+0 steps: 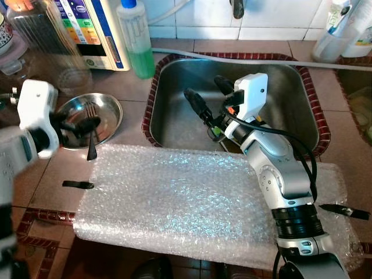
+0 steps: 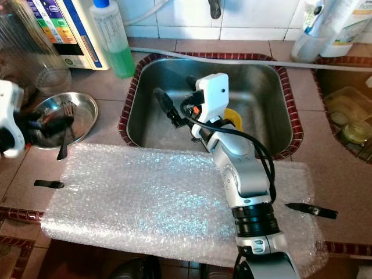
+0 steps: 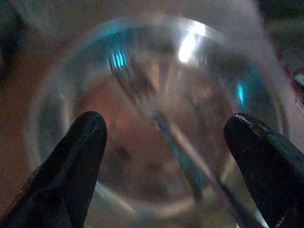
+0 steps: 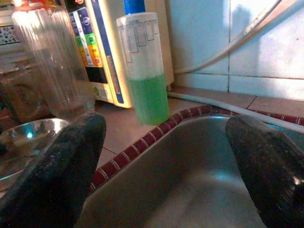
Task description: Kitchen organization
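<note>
The left gripper is hovering over the steel bowl on the counter, on the left of the sink. Its fingers are standing spread apart and are grasping nothing. A fork is lying in the bowl, its handle sticking out over the near rim, so the gripper is probably lining up to take it from above.

The right gripper is reaching out over the sink basin, its fingers also released and empty. It is pointing to the far left, towards the green soap bottle and the clear glass behind the bowl. A sheet of bubble wrap is covering the near counter, perhaps as a soft place for putting items.
</note>
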Controlling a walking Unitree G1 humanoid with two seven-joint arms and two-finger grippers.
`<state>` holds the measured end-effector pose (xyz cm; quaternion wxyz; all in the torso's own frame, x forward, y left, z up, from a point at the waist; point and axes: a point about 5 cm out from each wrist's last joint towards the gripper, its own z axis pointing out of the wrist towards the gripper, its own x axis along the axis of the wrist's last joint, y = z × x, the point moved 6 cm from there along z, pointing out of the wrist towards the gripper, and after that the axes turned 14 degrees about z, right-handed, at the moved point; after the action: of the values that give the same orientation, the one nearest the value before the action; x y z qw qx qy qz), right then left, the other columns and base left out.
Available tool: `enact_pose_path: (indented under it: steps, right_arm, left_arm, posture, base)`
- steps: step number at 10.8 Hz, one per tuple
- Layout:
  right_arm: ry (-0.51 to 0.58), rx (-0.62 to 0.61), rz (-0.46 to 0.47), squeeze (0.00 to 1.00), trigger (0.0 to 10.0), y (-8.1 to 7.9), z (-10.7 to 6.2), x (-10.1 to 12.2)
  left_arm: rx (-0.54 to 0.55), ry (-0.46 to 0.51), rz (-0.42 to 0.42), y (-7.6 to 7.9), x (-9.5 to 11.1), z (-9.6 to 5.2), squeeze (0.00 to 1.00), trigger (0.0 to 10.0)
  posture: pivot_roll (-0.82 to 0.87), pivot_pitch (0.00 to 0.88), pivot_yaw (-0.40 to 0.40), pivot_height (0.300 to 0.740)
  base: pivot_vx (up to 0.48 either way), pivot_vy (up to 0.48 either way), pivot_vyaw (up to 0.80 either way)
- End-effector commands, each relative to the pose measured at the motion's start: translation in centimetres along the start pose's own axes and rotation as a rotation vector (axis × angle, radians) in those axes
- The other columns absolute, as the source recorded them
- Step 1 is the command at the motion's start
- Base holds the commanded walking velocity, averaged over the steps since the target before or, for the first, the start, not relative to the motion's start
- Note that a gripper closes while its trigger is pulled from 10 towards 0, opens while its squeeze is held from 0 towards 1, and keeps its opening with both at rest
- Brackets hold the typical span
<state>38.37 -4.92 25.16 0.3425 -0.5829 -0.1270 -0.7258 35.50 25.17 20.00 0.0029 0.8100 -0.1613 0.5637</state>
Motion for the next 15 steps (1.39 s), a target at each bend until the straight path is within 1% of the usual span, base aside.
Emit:
enact_pose_path:
  steps: [1,2,3,4,5,6,7,8,9,10,12,13,15]
  right_arm:
    - [0.009,0.009,0.000,0.00,10.0,-0.3,0.2,0.2]
    - [0.009,0.027,0.011,0.00,10.0,-0.5,0.2,0.2]
    - [-0.049,0.132,0.054,0.00,10.0,-2.3,0.1,-0.6]
    - [-0.077,0.188,0.053,0.00,10.0,-3.3,-0.1,-1.0]
    - [-0.101,0.221,0.045,0.00,10.0,-3.9,-0.4,-1.4]
    - [-0.104,0.223,0.045,0.00,10.0,-3.9,-0.4,-1.5]
    - [-0.115,0.233,0.048,0.00,10.0,-4.0,-0.5,-1.6]
    - [-0.120,0.239,0.046,0.00,10.0,-4.2,-0.5,-1.6]
    - [-0.122,0.242,0.046,0.00,10.0,-4.2,-0.4,-1.7]
    - [-0.125,0.245,0.045,0.00,10.0,-4.3,-0.4,-1.8]
    - [-0.131,0.246,0.044,0.00,10.0,-4.2,-0.4,-1.9]
    - [-0.134,0.246,0.043,0.00,10.0,-4.2,-0.5,-1.9]
    - [-0.135,0.251,0.045,0.00,10.0,-4.2,-0.4,-1.9]
  left_arm:
    - [0.017,-0.042,-0.024,0.1,-1.1,-0.3,0.00,10.0]
    - [0.010,-0.053,-0.056,0.8,-1.5,-0.1,0.00,10.0]
    - [0.020,-0.061,-0.085,1.4,-1.8,0.3,0.00,10.0]
    - [0.032,-0.061,-0.104,1.7,-2.0,0.6,0.00,10.0]
    - [0.042,-0.053,-0.127,2.5,-1.9,1.1,0.00,10.0]
    - [0.041,-0.042,-0.137,2.8,-1.6,1.3,0.00,10.0]
    - [0.044,-0.024,-0.166,3.1,-0.9,1.4,0.00,8.1]
    - [0.048,-0.026,-0.165,3.1,-0.9,1.5,0.00,4.9]
    - [0.043,-0.017,-0.163,3.2,-0.6,1.6,0.00,1.1]
    - [0.049,-0.017,-0.166,3.1,-0.6,1.8,0.00,0.0]
    - [0.048,-0.028,-0.173,3.3,-1.1,1.8,0.00,0.0]
    - [0.062,-0.038,-0.161,3.0,-1.5,1.7,0.00,0.0]
    - [0.074,-0.039,-0.123,2.7,-1.4,1.5,0.00,0.0]
  posture:
    - [-0.03,0.250,0.097,0.740]
    - [-0.03,0.250,0.097,0.740]
    - [-0.03,0.251,0.095,0.740]
    - [-0.03,0.252,0.093,0.740]
    - [-0.03,0.252,0.090,0.740]
    - [-0.03,0.251,0.089,0.740]
    - [-0.03,0.248,0.089,0.740]
    - [-0.03,0.246,0.091,0.740]
    - [-0.03,0.244,0.092,0.740]
    - [-0.03,0.242,0.090,0.740]
    - [-0.03,0.241,0.089,0.740]
    - [-0.03,0.240,0.089,0.740]
    - [-0.03,0.239,0.088,0.740]
  base:
    - [0.000,0.000,0.00]
    - [0.000,0.000,0.00]
    - [0.000,0.000,0.00]
    - [0.000,0.000,0.00]
    - [0.000,0.000,0.00]
    - [0.000,0.000,0.00]
    - [0.000,0.000,0.00]
    - [0.000,0.000,0.00]
    - [0.000,0.000,0.00]
    - [0.000,0.000,0.00]
    - [0.000,0.000,0.00]
    - [0.000,0.000,0.00]
    - [0.000,0.000,0.00]
